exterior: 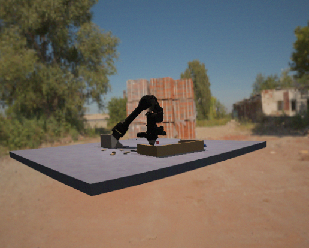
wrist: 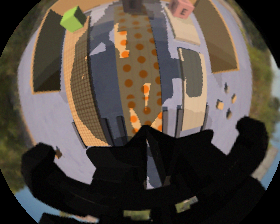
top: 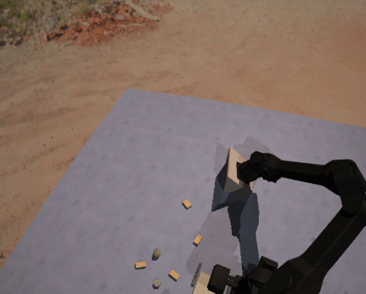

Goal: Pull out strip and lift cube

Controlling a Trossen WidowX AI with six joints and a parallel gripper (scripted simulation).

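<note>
In the wrist view three strips run away from me. A strip with a grid pattern (wrist: 80,65) is on the left with a green cube (wrist: 72,19) at its far end. The orange-dotted strip (wrist: 139,74) is in the middle, with a dark, shaded cube (wrist: 133,5) at its far end. The right, plain strip shows a near piece (wrist: 192,119) (top: 202,285) and a far piece (wrist: 184,31) with a gap between them. A pink cube (wrist: 181,8) with a letter sits on the far piece. My gripper (wrist: 144,127) (exterior: 151,144) is shut and empty, low over the dotted strip's near part; contact is unclear.
Brown walls (exterior: 178,148) (wrist: 47,55) (wrist: 211,35) stand around the strips' far part. Thin dark rails (top: 196,275) (wrist: 206,118) flank the near ends. Several small tan blocks (top: 186,203) (top: 140,265) lie beside the strips. A wedge-shaped block (exterior: 108,141) stands by the arm's base.
</note>
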